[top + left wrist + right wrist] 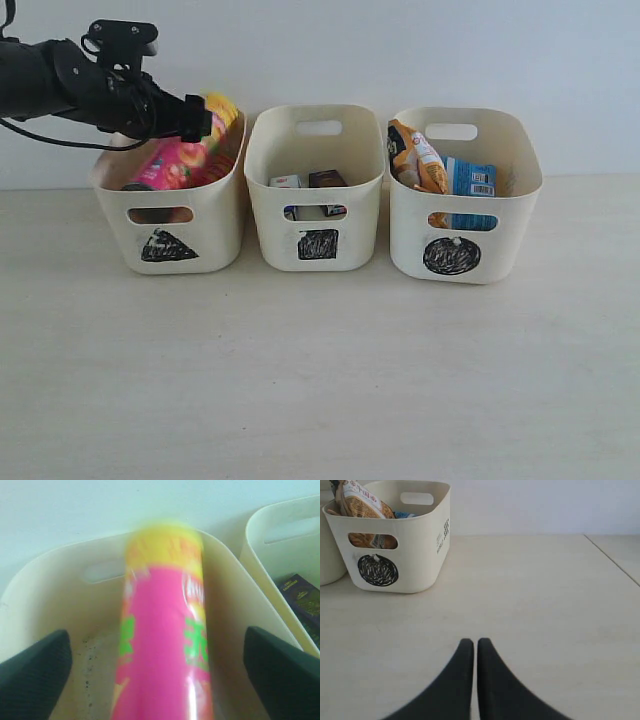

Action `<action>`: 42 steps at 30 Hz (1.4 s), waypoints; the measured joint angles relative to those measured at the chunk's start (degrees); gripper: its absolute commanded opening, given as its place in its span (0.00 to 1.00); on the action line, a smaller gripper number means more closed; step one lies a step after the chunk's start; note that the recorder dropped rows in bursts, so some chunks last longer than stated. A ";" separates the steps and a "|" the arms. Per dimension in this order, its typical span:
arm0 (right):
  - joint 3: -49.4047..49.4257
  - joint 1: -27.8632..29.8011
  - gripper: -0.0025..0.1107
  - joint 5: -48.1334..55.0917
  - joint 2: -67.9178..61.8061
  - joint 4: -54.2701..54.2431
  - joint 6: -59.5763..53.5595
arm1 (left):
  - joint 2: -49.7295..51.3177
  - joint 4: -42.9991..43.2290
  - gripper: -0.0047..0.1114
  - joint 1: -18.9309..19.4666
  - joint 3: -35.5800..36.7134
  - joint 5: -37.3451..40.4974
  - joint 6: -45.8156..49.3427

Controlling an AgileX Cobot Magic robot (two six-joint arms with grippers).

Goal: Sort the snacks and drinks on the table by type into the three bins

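Tall pink-and-yellow cylindrical chip tube [165, 630] leans inside the cream triangle-marked plastic bin [222, 205], left fingers [35, 675] spread clear either side, right fingers [465, 675] pressed together over the pale tabletop [545, 605]; the tube looks light, stiff, slick and crushable, best gripped gently across its middle.

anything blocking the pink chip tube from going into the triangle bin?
Nothing visible does. The pink chip tube already lies tilted inside the triangle bin; the left gripper has its jaws open on either side, not touching it.
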State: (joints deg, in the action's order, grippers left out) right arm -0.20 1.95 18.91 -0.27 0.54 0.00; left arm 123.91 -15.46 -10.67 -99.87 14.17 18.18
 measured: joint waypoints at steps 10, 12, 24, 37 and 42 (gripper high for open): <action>0.00 0.00 0.02 0.00 0.00 0.00 0.00 | -1.56 0.00 0.75 0.00 0.00 1.93 0.00; 0.00 0.00 0.02 0.00 0.00 0.00 0.00 | -3.06 0.58 0.66 0.00 0.00 3.32 0.00; 0.00 0.00 0.02 0.00 0.00 0.00 0.00 | -10.47 3.87 0.07 0.00 0.00 18.35 0.00; 0.00 0.00 0.02 0.00 0.00 0.00 0.00 | -19.86 15.00 0.07 0.00 8.21 26.48 -4.09; 0.00 0.00 0.02 0.00 0.00 0.00 0.00 | -27.04 16.52 0.07 0.00 14.86 26.48 -5.64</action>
State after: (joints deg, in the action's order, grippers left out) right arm -0.20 1.95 18.91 -0.27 0.54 0.00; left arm 96.87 1.07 -10.67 -85.00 40.65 12.54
